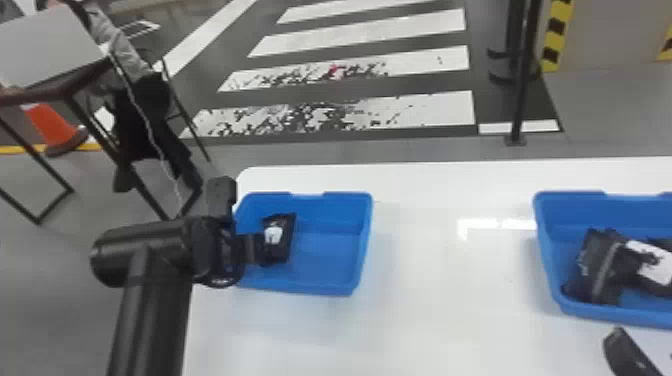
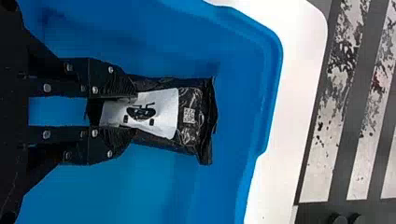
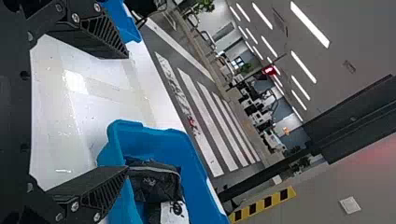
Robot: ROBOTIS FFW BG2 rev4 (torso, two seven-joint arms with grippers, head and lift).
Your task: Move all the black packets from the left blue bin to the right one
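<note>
In the head view, the right blue bin (image 1: 565, 303) is cut off by the edge; it holds overlapping black packets (image 1: 598, 265), one with a white label (image 1: 652, 262), their number unclear. Only part of the right gripper (image 1: 627, 352) shows at the lower right, above the white table (image 1: 425, 300). The left gripper (image 1: 257, 250) hides one side of a black packet (image 1: 282, 245) in the left blue bin (image 1: 330, 288).

In the left wrist view, the left gripper (image 2: 135, 114) has its fingers closed around one end of that packet, hiding part of it. Its pale label (image 2: 161, 114) bears a dark drawing, with a small square code beside it.

In the right wrist view, the right gripper (image 3: 127, 112) has its fingers wide apart with nothing between them. One finger overlaps the right bin, partly hiding it; packets lie inside, partly cut off.
</note>
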